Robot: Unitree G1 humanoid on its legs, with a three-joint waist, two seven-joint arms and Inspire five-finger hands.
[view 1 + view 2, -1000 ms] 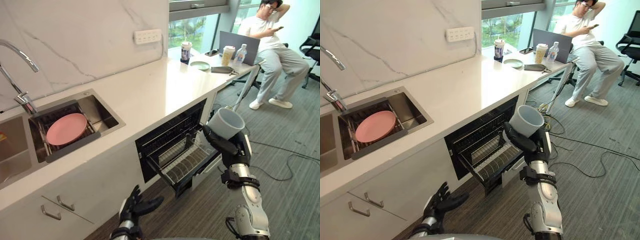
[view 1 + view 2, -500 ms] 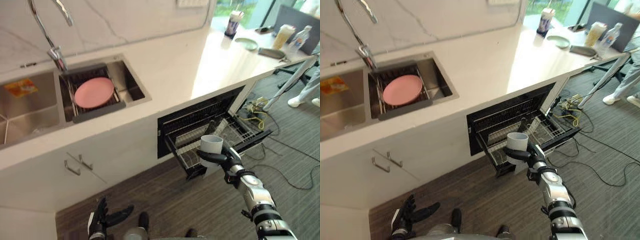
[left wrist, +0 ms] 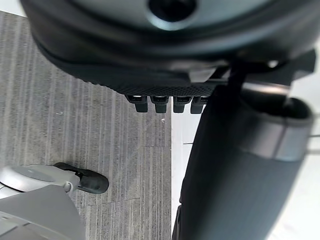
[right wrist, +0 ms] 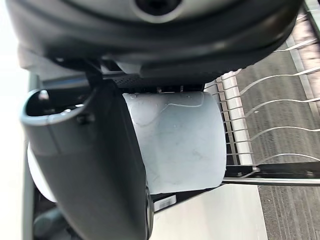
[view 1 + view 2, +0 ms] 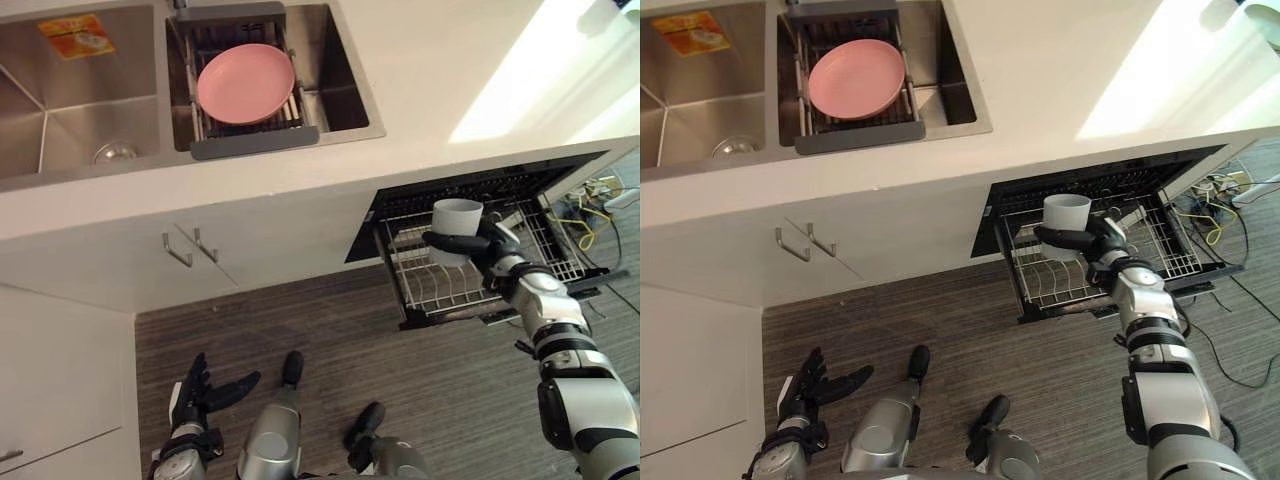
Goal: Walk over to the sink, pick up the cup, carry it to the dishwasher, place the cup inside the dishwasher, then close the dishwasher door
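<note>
A pale grey cup (image 5: 455, 221) is held upright in my right hand (image 5: 487, 245), whose fingers and thumb curl round its side, just above the pulled-out wire rack (image 5: 452, 288) of the open dishwasher (image 5: 470, 190). The right wrist view shows the cup (image 4: 175, 142) pressed against the palm, with rack wires past it. My left hand (image 5: 200, 387) hangs low near the floor with its fingers spread and nothing in it. The sink (image 5: 70, 115) lies at the far left of the counter.
A pink plate (image 5: 246, 84) rests in a dark drainer inside the sink basin. White cabinet doors with handles (image 5: 189, 247) stand under the counter (image 5: 480, 70), left of the dishwasher. Cables (image 5: 588, 205) lie on the floor past the rack. Grey wood-pattern floor (image 5: 330, 330) spreads below.
The camera has tilted further down and shifted. My right hand has carried the cup over the dishwasher's rack. The left hand still hangs by the floor.
</note>
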